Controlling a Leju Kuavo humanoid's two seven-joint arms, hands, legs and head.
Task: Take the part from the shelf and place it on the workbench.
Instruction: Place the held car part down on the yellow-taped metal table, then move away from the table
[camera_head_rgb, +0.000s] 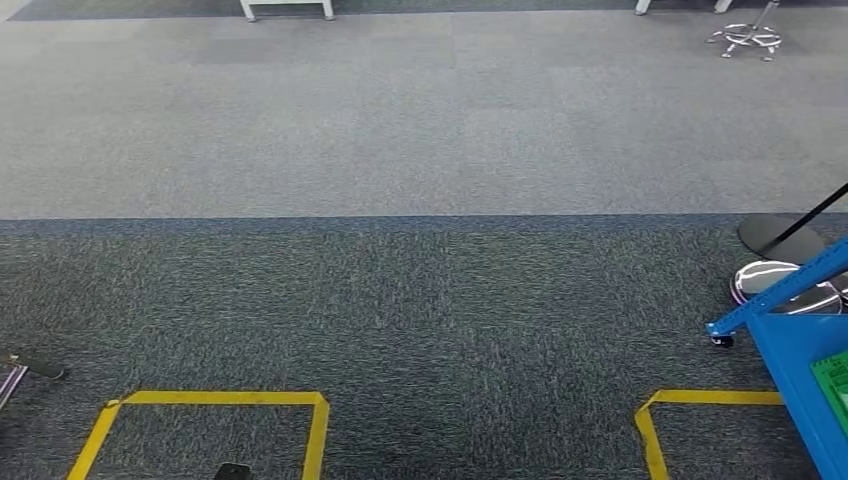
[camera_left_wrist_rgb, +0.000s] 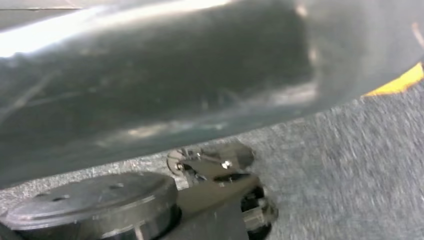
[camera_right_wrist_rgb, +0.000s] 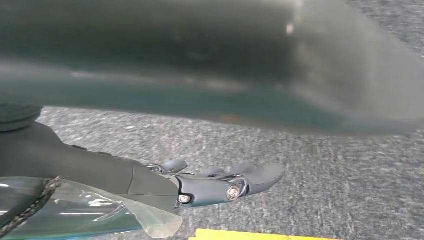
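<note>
On the grey carpet (camera_head_rgb: 400, 300), yellow tape squares (camera_head_rgb: 210, 400).

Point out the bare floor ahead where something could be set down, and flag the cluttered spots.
Widest free patch: the grey carpet between the white table legs and the yellow taped squares. The strip between those two squares is also bare. Crowded at the right edge: blue cart, round black stand base and shiny disc sit close together.

I count two yellow tape squares (camera_head_rgb: 215, 425) on the carpet (camera_head_rgb: 400, 300), one blue cart (camera_head_rgb: 800, 350), one round black stand base (camera_head_rgb: 780, 237), one chrome stool base (camera_head_rgb: 746, 38), and two hands, left (camera_left_wrist_rgb: 220, 172) and right (camera_right_wrist_rgb: 220, 185).
</note>
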